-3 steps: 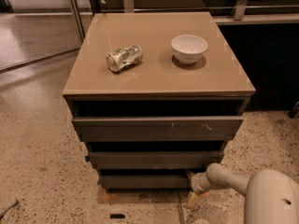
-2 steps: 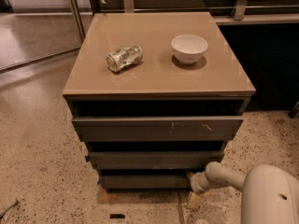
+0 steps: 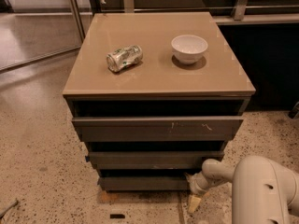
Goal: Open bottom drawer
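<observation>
The bottom drawer (image 3: 142, 183) is the lowest, narrowest dark grey front of the tan-topped cabinet (image 3: 159, 85), near the floor. Above it are the middle front (image 3: 154, 159) and the widest top front (image 3: 156, 129) with pale scratches. My gripper (image 3: 192, 183) is at the right end of the bottom drawer front, at the end of the white arm (image 3: 261, 190) that comes in from the lower right. A pale finger tip (image 3: 193, 203) points down toward the floor.
A crushed can (image 3: 124, 58) lies on its side and a white bowl (image 3: 189, 48) stands on the cabinet top. Speckled floor lies in front and to the left. A dark cabinet wall stands to the right, glass panels at the back left.
The arm has shifted slightly left, closer to the cabinet. The drawers and the objects on top look unchanged.
</observation>
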You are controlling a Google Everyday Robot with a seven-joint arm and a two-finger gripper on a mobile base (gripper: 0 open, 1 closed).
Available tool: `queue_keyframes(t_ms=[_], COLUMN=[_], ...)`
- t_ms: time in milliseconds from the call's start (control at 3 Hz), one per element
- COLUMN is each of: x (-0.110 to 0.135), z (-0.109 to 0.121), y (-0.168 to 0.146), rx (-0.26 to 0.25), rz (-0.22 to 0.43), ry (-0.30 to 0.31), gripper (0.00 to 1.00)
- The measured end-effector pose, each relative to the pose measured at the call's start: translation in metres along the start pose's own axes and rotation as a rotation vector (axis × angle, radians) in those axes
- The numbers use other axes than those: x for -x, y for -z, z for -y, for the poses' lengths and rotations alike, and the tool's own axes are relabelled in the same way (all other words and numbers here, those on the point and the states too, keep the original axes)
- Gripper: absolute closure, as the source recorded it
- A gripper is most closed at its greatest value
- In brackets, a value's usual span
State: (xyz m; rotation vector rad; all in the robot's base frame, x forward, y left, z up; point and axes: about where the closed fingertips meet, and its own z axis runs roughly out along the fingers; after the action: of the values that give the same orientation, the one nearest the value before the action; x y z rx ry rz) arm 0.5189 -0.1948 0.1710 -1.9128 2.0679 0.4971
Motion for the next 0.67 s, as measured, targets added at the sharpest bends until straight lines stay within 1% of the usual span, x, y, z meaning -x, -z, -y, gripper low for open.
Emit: queue_keyframes(t_ms=[333,667], x=[-0.002,-0.002], z=[-0.022,-0.032], y=[-0.001,0.002], rx=[0.065,0.083], rz=[0.009,0.018], ry=[-0.037,-0.049], gripper=[0.0,0.0])
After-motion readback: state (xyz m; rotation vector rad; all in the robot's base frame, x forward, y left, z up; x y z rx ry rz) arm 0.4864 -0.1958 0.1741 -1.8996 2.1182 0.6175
